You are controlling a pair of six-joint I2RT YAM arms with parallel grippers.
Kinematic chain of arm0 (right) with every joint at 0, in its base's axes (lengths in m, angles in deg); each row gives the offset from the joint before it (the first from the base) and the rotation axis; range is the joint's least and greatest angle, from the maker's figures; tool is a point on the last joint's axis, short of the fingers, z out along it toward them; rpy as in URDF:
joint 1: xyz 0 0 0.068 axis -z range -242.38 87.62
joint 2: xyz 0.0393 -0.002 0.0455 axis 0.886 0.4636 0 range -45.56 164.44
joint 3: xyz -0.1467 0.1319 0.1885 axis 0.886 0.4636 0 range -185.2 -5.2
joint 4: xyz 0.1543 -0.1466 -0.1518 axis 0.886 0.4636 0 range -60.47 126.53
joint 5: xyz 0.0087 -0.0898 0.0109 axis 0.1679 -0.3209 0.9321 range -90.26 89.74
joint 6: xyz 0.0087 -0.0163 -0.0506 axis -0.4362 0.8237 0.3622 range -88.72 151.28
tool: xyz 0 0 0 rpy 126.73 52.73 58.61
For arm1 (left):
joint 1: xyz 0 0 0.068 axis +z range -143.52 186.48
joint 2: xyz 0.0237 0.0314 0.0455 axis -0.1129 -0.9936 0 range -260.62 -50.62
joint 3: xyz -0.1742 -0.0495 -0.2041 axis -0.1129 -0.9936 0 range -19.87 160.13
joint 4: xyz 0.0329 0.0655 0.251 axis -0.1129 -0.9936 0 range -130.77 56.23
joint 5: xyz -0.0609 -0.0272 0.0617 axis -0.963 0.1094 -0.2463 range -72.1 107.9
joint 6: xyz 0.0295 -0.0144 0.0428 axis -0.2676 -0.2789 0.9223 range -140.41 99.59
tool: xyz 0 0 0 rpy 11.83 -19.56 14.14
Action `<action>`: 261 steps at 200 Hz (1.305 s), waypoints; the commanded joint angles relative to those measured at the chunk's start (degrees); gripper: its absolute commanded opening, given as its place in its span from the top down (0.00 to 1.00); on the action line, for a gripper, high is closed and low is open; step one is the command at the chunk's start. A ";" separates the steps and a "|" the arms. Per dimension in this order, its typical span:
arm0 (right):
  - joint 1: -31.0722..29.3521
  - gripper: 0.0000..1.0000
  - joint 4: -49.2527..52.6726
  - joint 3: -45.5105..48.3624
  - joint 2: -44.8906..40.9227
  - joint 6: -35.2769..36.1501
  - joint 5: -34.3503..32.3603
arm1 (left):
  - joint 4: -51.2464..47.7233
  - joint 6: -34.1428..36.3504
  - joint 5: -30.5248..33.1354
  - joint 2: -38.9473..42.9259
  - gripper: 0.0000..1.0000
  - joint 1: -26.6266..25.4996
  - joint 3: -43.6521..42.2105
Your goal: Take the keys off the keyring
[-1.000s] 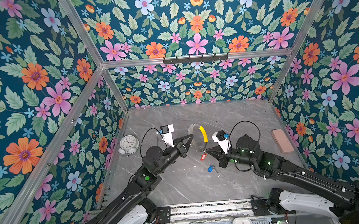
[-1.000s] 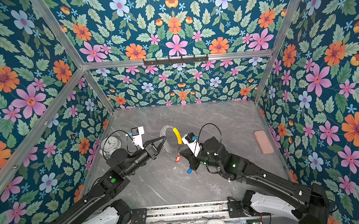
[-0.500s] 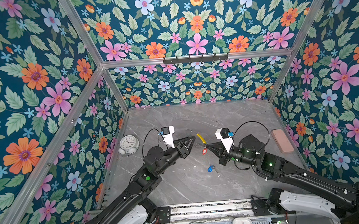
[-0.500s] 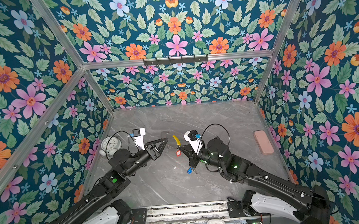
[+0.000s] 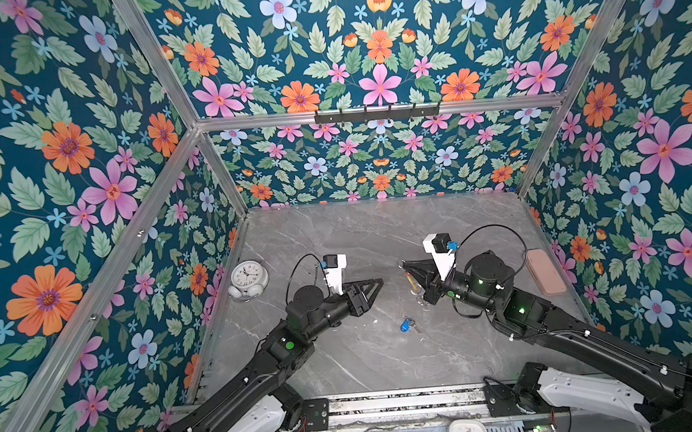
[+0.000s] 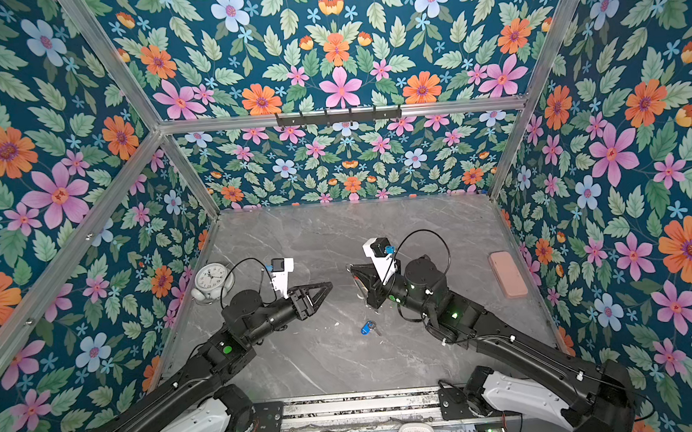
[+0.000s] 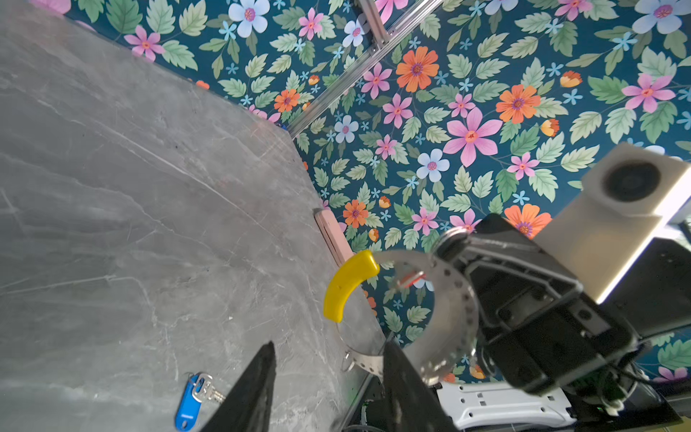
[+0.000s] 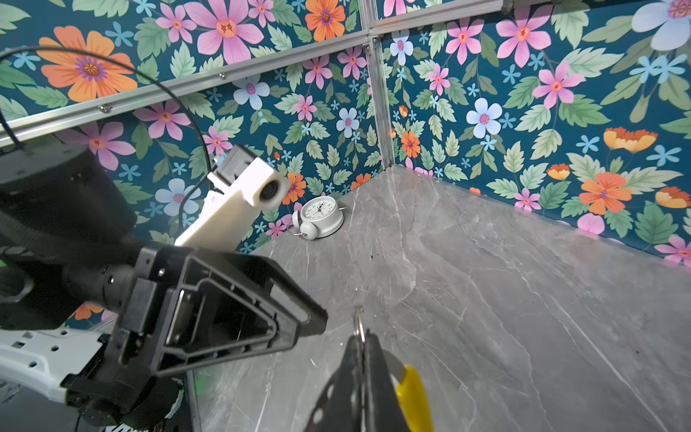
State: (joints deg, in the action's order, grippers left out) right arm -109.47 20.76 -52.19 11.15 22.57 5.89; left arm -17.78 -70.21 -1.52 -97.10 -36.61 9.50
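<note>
- My right hand is clamped on the keyring; the thin grey rim runs between the two fingers, and a small split ring pokes out past the tips
- The hoop stands on edge and shows only as a thin line in both top views
- The yellow sleeve covers an arc a short way along the rim from my grip
- Low edge of the hoop: well clear of the bench
- The red-tagged key is a blurred red streak inside the hoop near its upper arc; how it hangs is unreadable
- The blue-tagged key lies flat on the bench, off the ring and apart from it, on the front side of my right hand and between my two forearms
- My left hand has its fingers parted with nothing between them; it is off the bench, tips facing the right hand across a gap
- Edges: alarm clock sits by the left wall, outside my left arm; pink case lies flat along the right wall, near my right wrist
- Open room: bare grey surface runs from both hands back to the rear wall
- Toward the front, the strip between my forearms holds only the blue-tagged key and ends at the metal rail
</note>
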 commanded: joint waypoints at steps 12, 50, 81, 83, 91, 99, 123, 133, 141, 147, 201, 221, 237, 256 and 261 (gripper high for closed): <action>2.13 1.00 0.57 -1.47 -0.45 0.08 4.75 | -2.71 1.53 -3.21 3.00 0.50 0.03 -0.59; 3.50 1.00 5.39 -2.99 -0.63 1.65 11.29 | -11.41 12.13 -5.18 6.28 0.49 0.07 3.33; 4.53 1.00 8.78 -3.92 -0.72 2.94 19.73 | -15.43 22.03 -6.38 5.99 0.51 0.10 8.93; 4.66 1.00 8.93 -3.96 -0.79 3.03 20.53 | -15.45 22.56 -6.54 5.88 0.51 0.11 9.19; 4.79 1.00 9.62 -4.02 -0.90 3.53 23.02 | -15.11 24.11 -7.66 5.50 0.51 0.11 10.18; 5.11 1.00 10.23 -4.03 -1.19 3.70 25.33 | -14.03 25.23 -9.48 5.18 0.52 0.11 10.75; 7.27 1.00 10.68 -3.92 -1.70 2.52 33.50 | -7.97 26.25 -15.78 4.32 0.54 0.09 10.42; 7.96 1.00 10.22 -3.52 -1.94 1.75 36.75 | -5.18 25.90 -18.05 3.75 0.55 0.10 9.81; 8.22 1.00 10.16 -3.31 -2.08 1.42 38.86 | -3.51 25.36 -19.59 2.98 0.56 0.12 9.62; 8.22 1.00 9.97 -3.22 -2.05 1.21 40.11 | -2.50 24.99 -20.67 2.32 0.57 0.07 9.66; 8.17 1.00 7.63 -2.33 -1.25 -1.05 43.83 | 2.61 23.87 -23.90 -1.27 0.68 0.10 9.75; 8.20 1.00 7.31 -2.33 -0.94 -1.39 44.11 | 3.57 23.73 -24.88 -2.50 0.72 0.14 10.10; 8.16 1.00 7.32 -2.33 -0.81 -1.44 43.34 | 4.76 23.11 -26.29 -3.54 0.72 0.04 10.35; 8.16 1.00 7.23 -2.39 -0.76 -1.52 41.91 | 5.88 22.34 -27.81 -4.30 0.72 0.07 10.22; 8.16 1.00 7.18 -2.33 -0.88 -1.56 41.54 | 6.10 22.14 -27.90 -4.39 0.72 0.09 10.18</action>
State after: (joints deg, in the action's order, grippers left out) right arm -101.27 30.37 -54.42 10.29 21.78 48.58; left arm -15.68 -47.20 -26.57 -100.99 -36.59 19.42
